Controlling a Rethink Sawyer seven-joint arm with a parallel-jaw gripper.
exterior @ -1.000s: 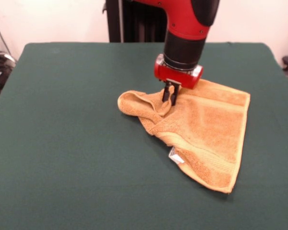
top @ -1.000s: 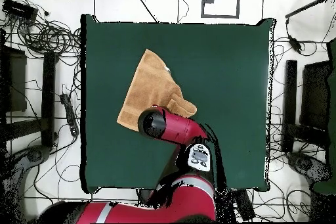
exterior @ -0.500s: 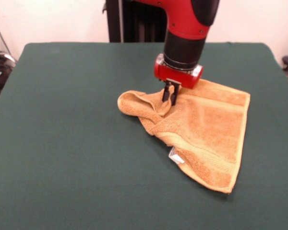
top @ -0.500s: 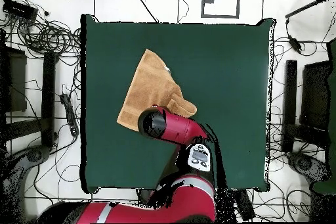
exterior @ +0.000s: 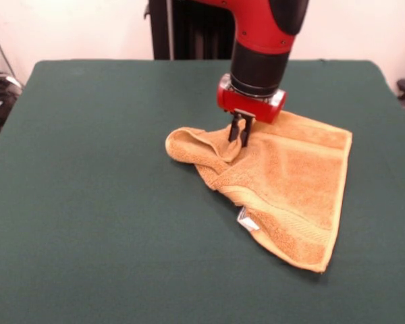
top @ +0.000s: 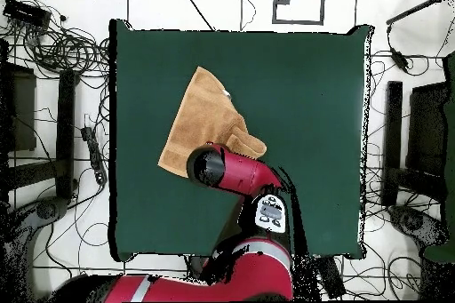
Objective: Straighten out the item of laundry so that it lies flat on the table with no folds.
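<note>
The orange-yellow towel (exterior: 287,182) lies on the green table (exterior: 94,169), right of centre in the front view. Its left part is bunched into a folded lump (exterior: 196,148); the right part lies flat. A small white tag (exterior: 244,217) shows at its near-left edge. My gripper (exterior: 239,140) stands upright with its black fingers close together, pinching a raised fold of the towel by the lump. In the overhead view the towel (top: 203,115) lies left of centre and the arm (top: 233,171) hides the gripper.
The table's edges (top: 113,139) are bordered by cables and equipment on the floor. The robot's pedestal (exterior: 189,30) stands at the far side.
</note>
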